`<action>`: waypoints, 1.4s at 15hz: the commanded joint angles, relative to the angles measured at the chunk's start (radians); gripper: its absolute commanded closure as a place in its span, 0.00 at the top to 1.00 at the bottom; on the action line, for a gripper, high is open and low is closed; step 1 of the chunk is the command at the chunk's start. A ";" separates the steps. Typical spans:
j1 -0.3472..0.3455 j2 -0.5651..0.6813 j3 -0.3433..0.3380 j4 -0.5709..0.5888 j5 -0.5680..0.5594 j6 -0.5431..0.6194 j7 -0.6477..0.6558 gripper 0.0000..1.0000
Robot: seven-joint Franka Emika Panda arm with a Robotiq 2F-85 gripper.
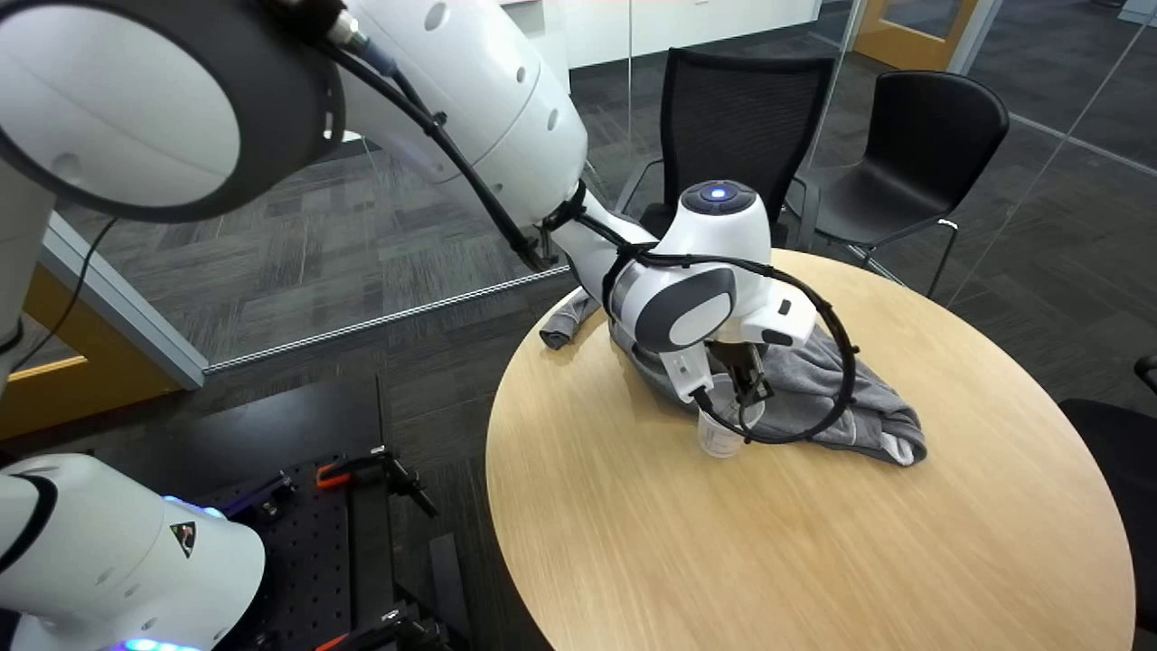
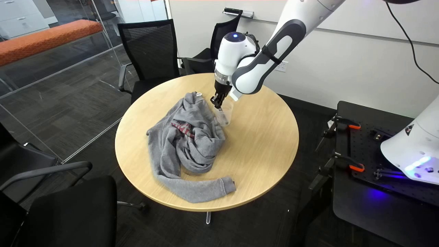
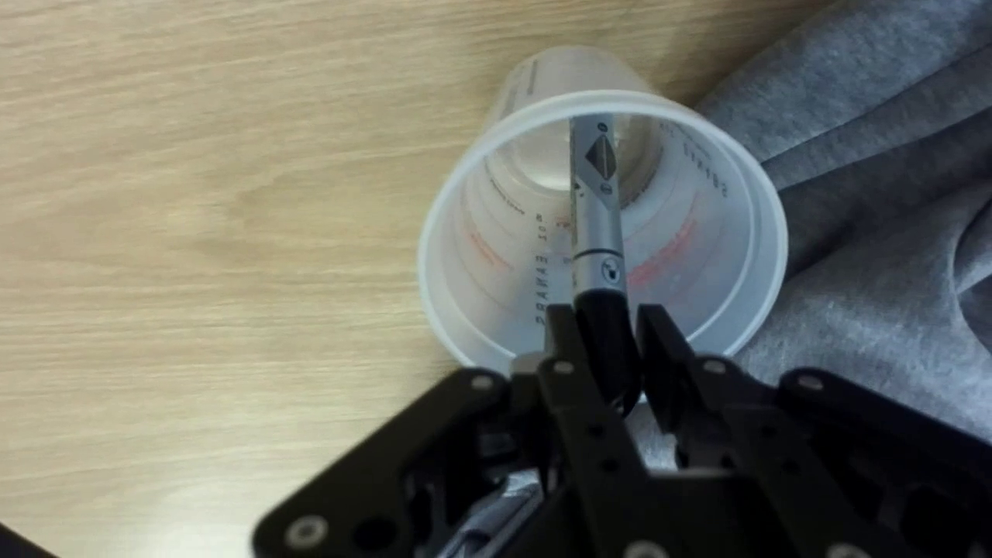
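In the plastic cup (image 3: 496, 294), a marker (image 3: 597, 221) pinched by the gripper (image 3: 608, 314)

On the round wooden table (image 2: 264, 144), a grey sweatshirt (image 2: 192, 154) lies bunched just beside the cup, one sleeve stretched along the tabletop (a red patterned patch (image 2: 183, 128) shows among its folds). In an exterior view a black cable (image 1: 848, 371) hangs in a loop close by the gripper, partly crossing the cup, and black chairs (image 1: 746, 127) stand beyond the table. The marker has a silver-grey barrel with a dark diamond printed on it, a thin dark ring and a black end. It slants down into the cup, its lower tip hidden behind the rim. At the cup's mouth, the gripper's two fingers (image 3: 659, 349) are clamped on the black end from both sides, the barrel running away from them.
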 commanded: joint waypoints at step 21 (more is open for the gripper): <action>0.454 -0.659 -0.411 -0.755 -0.101 0.357 -0.047 0.06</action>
